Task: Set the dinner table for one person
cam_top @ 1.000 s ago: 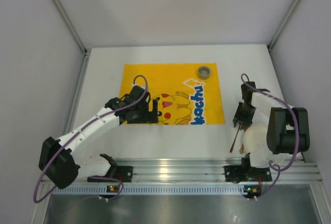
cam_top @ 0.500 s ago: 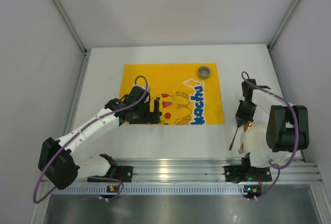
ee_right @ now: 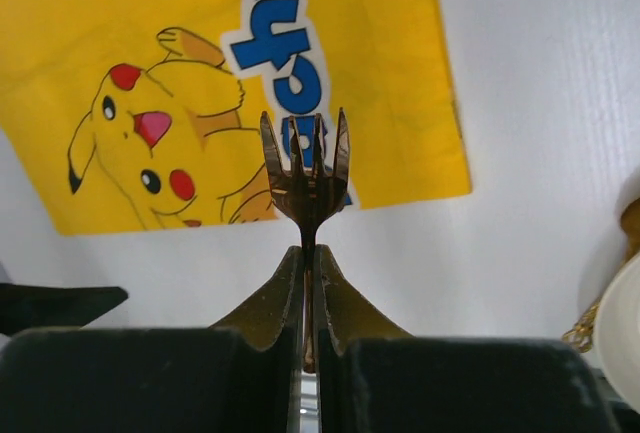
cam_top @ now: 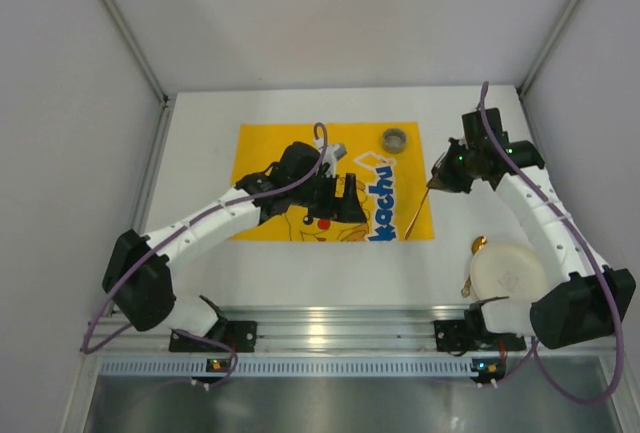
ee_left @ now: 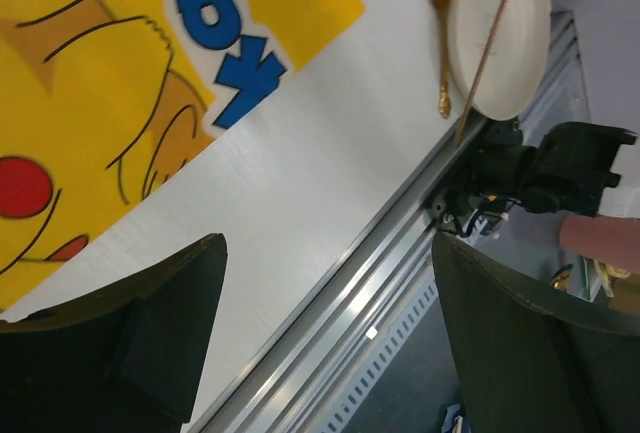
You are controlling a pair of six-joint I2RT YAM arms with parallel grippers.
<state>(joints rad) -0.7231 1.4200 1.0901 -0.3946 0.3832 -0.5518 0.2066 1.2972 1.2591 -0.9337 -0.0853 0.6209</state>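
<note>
White counter (cam_top: 330, 273) spread beneath both arms, carrying a yellow mat (cam_top: 265, 143). Right fingers (ee_right: 270, 303) pinched a fork (ee_right: 305, 183) by its handle; left fingers (ee_left: 150, 333) gaped wide, empty. Lowering the fork level before release would likely keep it straight.

Fork (ee_right: 305, 178) handle pinched in right end effector (ee_right: 308, 253), plate (ee_right: 630, 333) cut off at picture's right edge

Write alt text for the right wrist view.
The right claw pinches the handle of a dark fork, tines pointing away from the camera, above a white table. Beyond it lies a yellow cartoon mat with blue lettering; a pale plate edge shows at right.
</note>
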